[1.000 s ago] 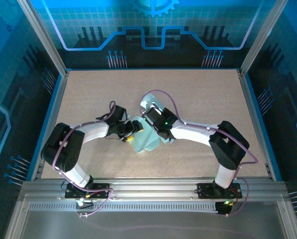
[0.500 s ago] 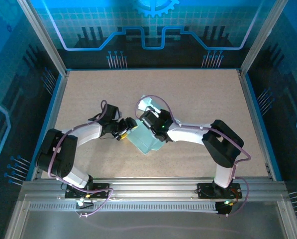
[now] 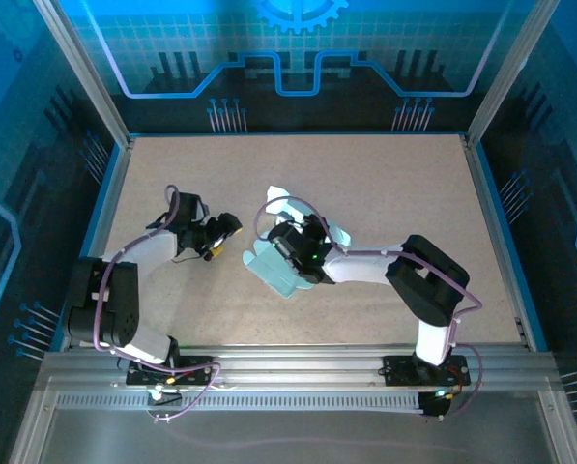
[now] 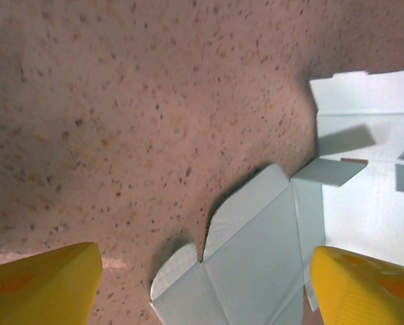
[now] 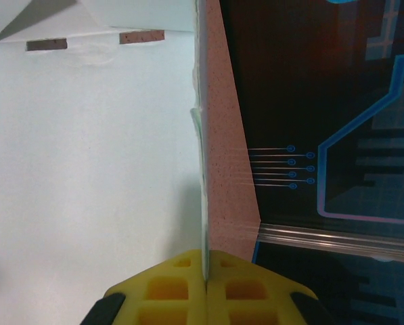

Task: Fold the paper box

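The paper box (image 3: 272, 275) is seen just below the centre of the overhead frame, partly unfolded on the speckled table (image 3: 385, 184). One thin upright wall of it (edge-on in the wrist view) is pinched by the right gripper (image 5: 206, 261). The left gripper (image 4: 202, 288) is spread wide, left of the box and apart from it.

Robot lab cell: speckled table (image 3: 385, 184), aluminium frame posts (image 3: 80, 72), blue circuit-print wall panels (image 3: 385, 48), extrusion rail (image 3: 298, 372) along near edge.

Bright, even overhead light — soft shadows, sharp focus.
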`<move>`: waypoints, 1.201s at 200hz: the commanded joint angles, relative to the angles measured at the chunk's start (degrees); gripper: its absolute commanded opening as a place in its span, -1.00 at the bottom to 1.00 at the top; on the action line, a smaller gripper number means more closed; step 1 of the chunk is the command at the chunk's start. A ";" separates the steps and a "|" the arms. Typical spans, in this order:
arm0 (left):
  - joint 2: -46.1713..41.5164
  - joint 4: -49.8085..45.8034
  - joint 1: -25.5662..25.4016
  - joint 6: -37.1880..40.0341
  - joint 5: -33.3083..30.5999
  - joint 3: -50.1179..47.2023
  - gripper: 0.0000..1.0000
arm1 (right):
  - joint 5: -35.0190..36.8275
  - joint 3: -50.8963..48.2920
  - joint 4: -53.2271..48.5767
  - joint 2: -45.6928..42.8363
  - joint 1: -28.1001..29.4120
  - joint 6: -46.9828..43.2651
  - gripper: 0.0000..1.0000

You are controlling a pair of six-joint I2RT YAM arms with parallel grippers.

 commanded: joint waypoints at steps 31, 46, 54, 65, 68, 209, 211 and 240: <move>1.56 0.06 1.96 2.29 1.81 2.38 0.66 | 3.26 0.36 2.08 2.57 2.20 -2.76 -1.00; 2.17 0.38 2.06 2.59 2.07 3.03 0.67 | 3.65 0.52 2.09 2.78 2.70 -3.00 -1.00; 2.53 0.68 2.09 2.95 2.32 3.51 0.70 | 3.88 0.53 2.19 3.01 2.84 -3.22 -1.00; 3.02 0.94 2.10 3.93 2.72 4.25 0.73 | 4.05 0.41 2.43 3.14 2.91 -3.36 -1.00; 3.13 1.00 2.06 4.19 2.77 4.39 0.74 | 4.14 0.36 2.56 3.14 2.92 -3.39 -1.00; 4.87 4.90 2.10 11.43 3.33 9.71 0.89 | -11.00 3.61 8.20 -0.38 -2.07 -16.88 -1.00; 4.90 4.85 2.07 11.41 3.29 9.81 0.90 | -11.15 3.78 8.37 -0.27 -2.21 -17.13 -1.00; 5.17 4.03 2.07 11.00 3.22 10.97 0.90 | -12.23 6.36 12.36 2.05 -3.37 -21.04 -1.00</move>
